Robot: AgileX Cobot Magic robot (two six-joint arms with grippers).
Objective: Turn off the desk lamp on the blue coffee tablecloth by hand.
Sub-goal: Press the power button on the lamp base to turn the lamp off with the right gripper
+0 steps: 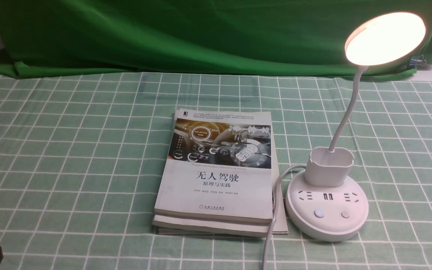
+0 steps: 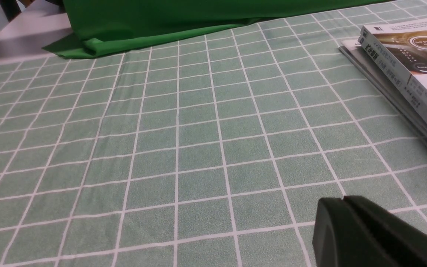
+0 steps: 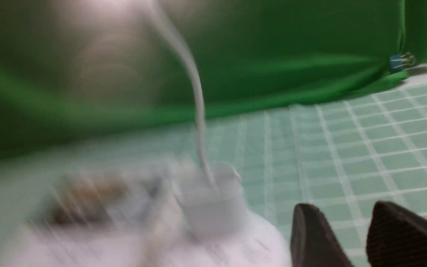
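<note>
The white desk lamp stands on the right of the pale green checked tablecloth (image 1: 69,150). Its round disc head (image 1: 384,37) is lit. The thin neck rises from the cup-shaped holder (image 1: 328,165) on the round base (image 1: 326,225), which has two small buttons (image 1: 318,213); the left one glows. My right gripper (image 3: 341,207) is open and empty, just beside the blurred lamp (image 3: 213,200); it is out of the front view. My left gripper (image 2: 343,200) is shut and empty, well above the cloth (image 2: 198,141), far left of the lamp.
A stack of books (image 1: 218,168) lies left of the lamp base, also in the left wrist view (image 2: 410,63). The lamp's white cable (image 1: 272,225) runs along the books toward the front edge. A plain green drape (image 1: 201,33) hangs at the back, with a clip (image 3: 400,61).
</note>
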